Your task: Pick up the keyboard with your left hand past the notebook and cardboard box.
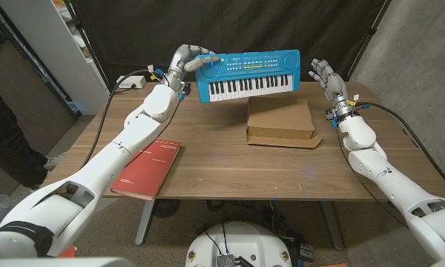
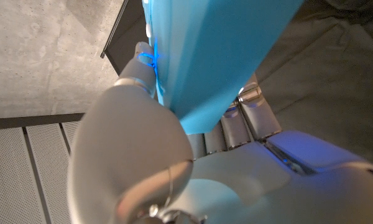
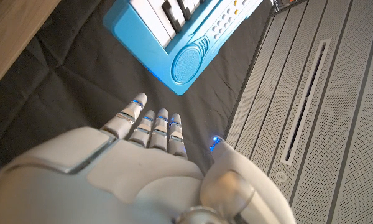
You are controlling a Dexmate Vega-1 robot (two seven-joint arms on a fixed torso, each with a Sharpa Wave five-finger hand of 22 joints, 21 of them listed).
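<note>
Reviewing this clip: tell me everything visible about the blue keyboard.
The keyboard is a bright blue toy, plastic by its look, with a row of white and black keys, small buttons above them and a round speaker grille at each end. It is off the table, tilted, above the cardboard box. The left hand grips its left end; the right hand is apart.

Even indoor light falls from above. The wooden table (image 1: 230, 167) is evenly bright, with a faint sheen near its front edge, while the curtain behind it stays dark. The keyboard (image 1: 246, 74) throws a soft shadow onto the cardboard box (image 1: 280, 122) beneath it. Close to the left wrist camera, the keyboard is a blurred, glowing blue surface.
</note>
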